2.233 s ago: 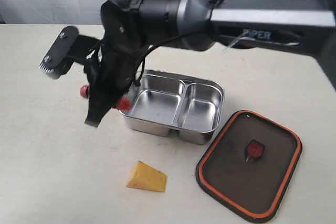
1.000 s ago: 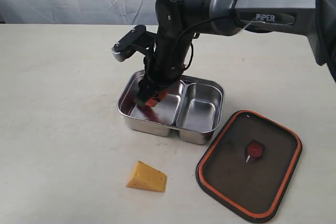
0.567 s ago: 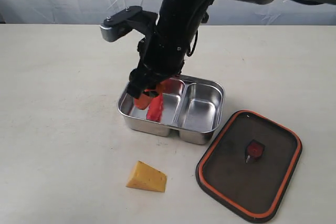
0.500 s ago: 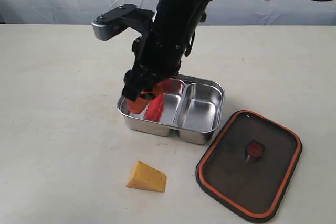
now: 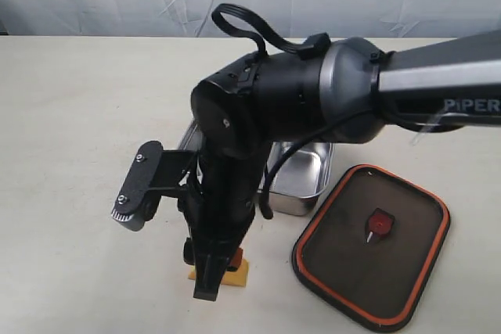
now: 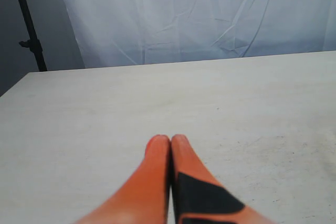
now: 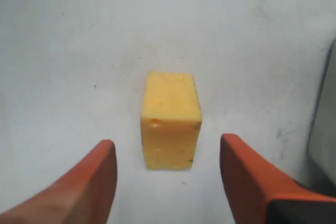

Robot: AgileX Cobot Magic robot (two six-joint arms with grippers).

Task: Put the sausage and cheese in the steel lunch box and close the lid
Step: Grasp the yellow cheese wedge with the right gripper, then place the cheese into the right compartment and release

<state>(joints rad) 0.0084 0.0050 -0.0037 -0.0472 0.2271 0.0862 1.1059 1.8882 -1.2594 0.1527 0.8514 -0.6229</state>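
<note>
My right gripper (image 5: 166, 254) is open and low over the table in front of the steel lunch box (image 5: 304, 171). In the right wrist view the yellow cheese (image 7: 170, 119) lies flat on the table just ahead of the gap of the gripper (image 7: 169, 148), touching neither finger. From the exterior view only a corner of the cheese (image 5: 236, 272) shows under the arm. The arm hides the sausage and the box's left compartment. To the right of the box lies the dark lid (image 5: 344, 260) with an orange rim. My left gripper (image 6: 167, 139) is shut on nothing.
The right arm's black wrist (image 5: 258, 115) reaches across the middle and covers most of the box. A grey edge of the box (image 7: 326, 129) shows beside the right finger. A white cloth backdrop (image 6: 199, 14) hangs behind the table.
The right gripper left the sausage in the box's left compartment, then swung toward the front of the table and came down, open, over the cheese.
</note>
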